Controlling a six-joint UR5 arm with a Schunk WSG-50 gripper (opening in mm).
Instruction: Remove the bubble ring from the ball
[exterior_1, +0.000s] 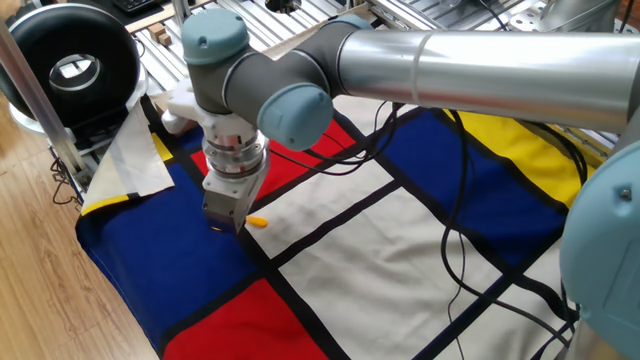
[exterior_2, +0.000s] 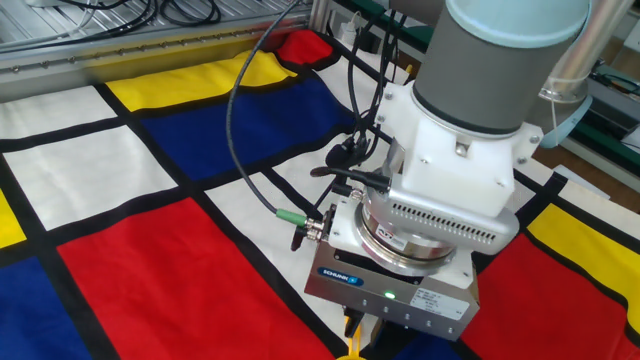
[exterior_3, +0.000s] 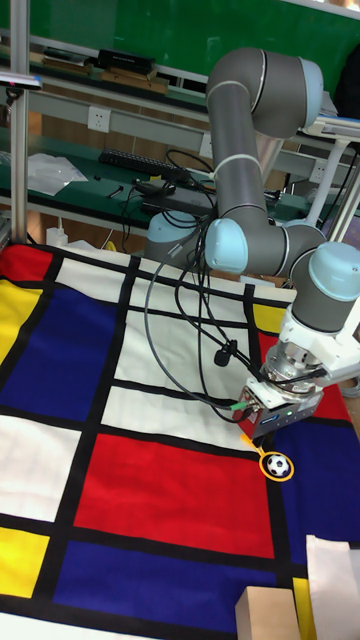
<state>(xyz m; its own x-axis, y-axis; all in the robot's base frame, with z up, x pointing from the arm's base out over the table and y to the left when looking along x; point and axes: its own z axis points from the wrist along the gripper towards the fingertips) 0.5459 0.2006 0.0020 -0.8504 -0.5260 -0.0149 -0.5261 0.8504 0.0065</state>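
Tool (exterior_1: 222, 222) is low over the table (exterior_1: 420, 240), which is covered by a cloth of red, blue, yellow and white blocks split by black bands. In the tall fixed view the ball (exterior_3: 278, 465) rests on the cloth at the edge of a blue block, beside a black band, with the bubble ring (exterior_3: 278, 466) lying flat around it; the hoop encircles the ball and its stubby handle points up-left toward the tool (exterior_3: 268, 432). The tool sits just above and beside the handle end. In one fixed view only the orange handle tip (exterior_1: 257, 222) shows, poking out to the right of the tool body on a white block near a black band; the hoop and ball are hidden behind the tool there. In the other fixed view a sliver of the yellow ring (exterior_2: 350, 348) shows at the bottom edge under the tool (exterior_2: 362, 332), ball not visible. Fingers are at least partly hidden by the tool housing in all three views: cannot tell whether they are apart or closed, or whether they touch the handle. Cables run from the wrist across the cloth.
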